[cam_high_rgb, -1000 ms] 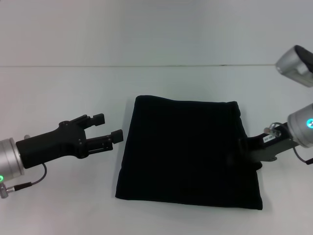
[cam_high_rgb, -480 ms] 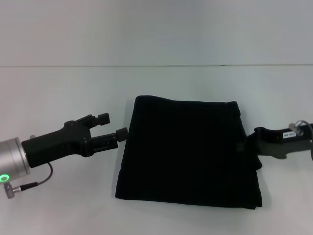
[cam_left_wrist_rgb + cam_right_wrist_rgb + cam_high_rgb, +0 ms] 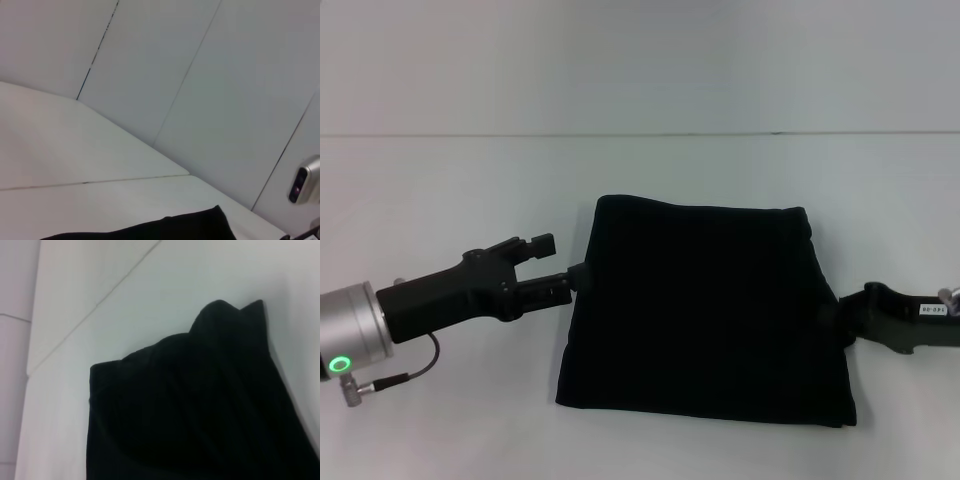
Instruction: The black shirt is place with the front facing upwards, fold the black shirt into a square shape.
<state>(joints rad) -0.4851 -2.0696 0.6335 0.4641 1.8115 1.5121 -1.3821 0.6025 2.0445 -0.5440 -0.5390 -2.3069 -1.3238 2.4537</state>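
Note:
The black shirt (image 3: 705, 310) lies folded into a rough square in the middle of the white table. Its lettering and neck label are hidden. My left gripper (image 3: 563, 258) is open at the middle of the shirt's left edge, its nearer fingertip well above the cloth. My right gripper (image 3: 840, 320) is low at the shirt's right edge and merges with the black cloth. The shirt also shows in the left wrist view (image 3: 165, 230) and fills much of the right wrist view (image 3: 200, 415).
The white table (image 3: 440, 200) has bare room on all sides of the shirt. Its back edge (image 3: 640, 134) meets a pale panelled wall. Part of my right arm (image 3: 302, 185) shows in the left wrist view.
My left gripper has moved right, up to the shirt's left edge. My right arm has dropped lower and drawn toward the right edge of the view. The shirt has not moved.

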